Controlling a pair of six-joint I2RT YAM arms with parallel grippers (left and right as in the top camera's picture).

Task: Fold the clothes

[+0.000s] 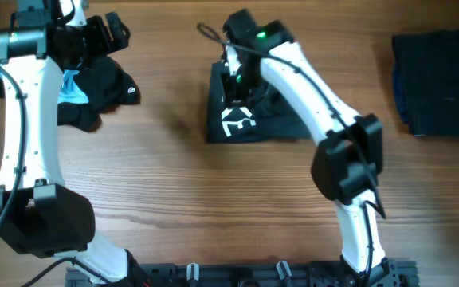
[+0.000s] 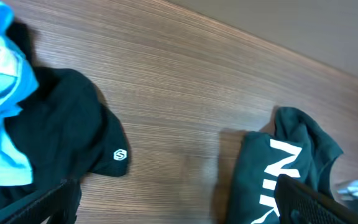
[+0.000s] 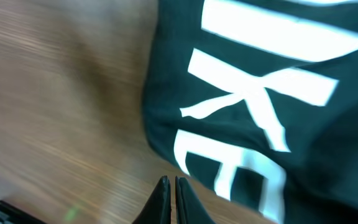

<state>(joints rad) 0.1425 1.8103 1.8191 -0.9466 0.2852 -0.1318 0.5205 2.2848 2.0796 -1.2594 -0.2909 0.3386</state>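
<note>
Clothes heap [image 1: 94,84], black and blue, sits far left, lettered shirt [image 1: 239,125] mid-table, folded stack [image 1: 441,80] far right, bare table [image 1: 174,183] between. By the shirt's edge the right gripper [image 3: 169,190] is pinched closed, holding the cloth; the left wrist view alone shows the left gripper [image 2: 174,186] spread wide.
</note>
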